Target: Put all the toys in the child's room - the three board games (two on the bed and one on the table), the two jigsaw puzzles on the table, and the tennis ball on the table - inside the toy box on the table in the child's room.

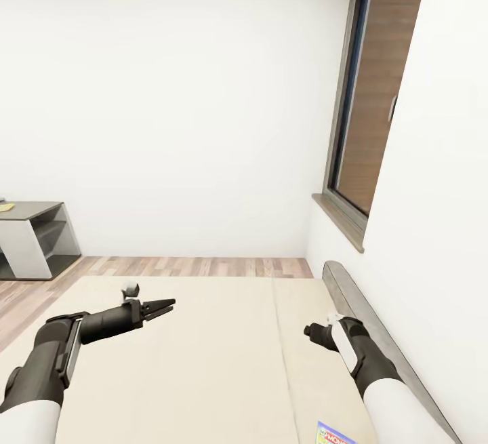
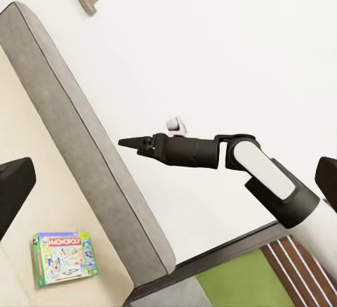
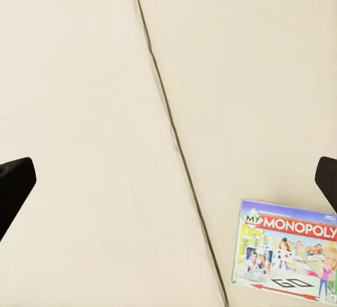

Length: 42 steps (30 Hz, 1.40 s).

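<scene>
A: What is seen at the far left of the head view?

B: A low grey shelf unit (image 1: 37,237) is seen there, on the wood floor (image 1: 196,266), against the white wall (image 1: 169,91).

A: And next to that?

B: The left gripper (image 1: 165,306) is held out over the bed (image 1: 203,362). Its two dark fingers are spread apart. Nothing is held in it.

A: What is under the arms?

B: Two beige pads are laid side by side on the bed, with a thin seam (image 3: 175,145) between them.

A: Where is a board game seen?

B: A blue board game (image 1: 333,434) is laid flat on the right pad, near the bottom edge of the head view. "MY MONOPOLY" is printed on it (image 3: 288,249). It is touched by no gripper. It is also seen in the left wrist view (image 2: 63,258), near the grey headboard (image 2: 84,145).

A: And the right gripper?

B: The right gripper (image 2: 135,142) is held above the right pad. Its fingers are spread apart too, and nothing is gripped.

A: What is at the far right?

B: The grey headboard is set along the wall, and a window (image 1: 369,91) is seen above it.
</scene>
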### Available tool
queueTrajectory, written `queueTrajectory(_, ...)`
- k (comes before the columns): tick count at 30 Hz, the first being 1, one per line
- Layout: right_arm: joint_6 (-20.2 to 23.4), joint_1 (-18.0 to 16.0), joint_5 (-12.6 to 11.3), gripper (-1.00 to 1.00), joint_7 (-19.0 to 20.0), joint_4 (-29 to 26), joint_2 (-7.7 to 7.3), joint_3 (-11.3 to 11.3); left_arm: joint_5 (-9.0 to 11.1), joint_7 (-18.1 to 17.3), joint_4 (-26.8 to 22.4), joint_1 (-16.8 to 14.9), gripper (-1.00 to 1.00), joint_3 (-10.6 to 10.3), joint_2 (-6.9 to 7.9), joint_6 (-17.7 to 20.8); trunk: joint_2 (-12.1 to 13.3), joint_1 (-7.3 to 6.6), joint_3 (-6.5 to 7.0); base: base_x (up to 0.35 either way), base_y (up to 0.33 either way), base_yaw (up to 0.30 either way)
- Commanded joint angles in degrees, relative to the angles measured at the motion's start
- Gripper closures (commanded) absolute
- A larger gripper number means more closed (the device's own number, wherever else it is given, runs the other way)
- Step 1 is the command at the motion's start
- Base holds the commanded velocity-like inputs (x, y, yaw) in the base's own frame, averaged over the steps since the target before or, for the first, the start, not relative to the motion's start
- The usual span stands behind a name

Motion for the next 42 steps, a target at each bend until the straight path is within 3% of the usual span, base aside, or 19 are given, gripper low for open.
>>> queueTrajectory(1, 0.17, -0.01, -0.62, -1.0, -0.45, -0.13, 0.06, -0.14, -0.57, -0.52, -0.03, -0.03, -1.0, 0.08, -0.02, 0.58, -0.05, 0.02, -0.03, 0.0, 0.0, 0.0)
queueTrajectory(19, 0.1, 0.05, -0.47, -1.0, -0.88, -0.31, 0.18, -0.07, -0.59, -0.52, -0.12, -0.03, -1.0, -0.01, -0.44, 0.57, -0.05, 0.02, -0.18, 0.0, 0.0, 0.0)
queueTrajectory(42, 0.33, -0.01, -0.46, -1.0, -0.74, -0.32, 0.02, -0.16, -0.52, -0.52, -0.28, -0.03, -1.0, 0.09, -0.38, 0.57, -0.05, 0.02, -2.06, 0.0, 0.0, 0.0)
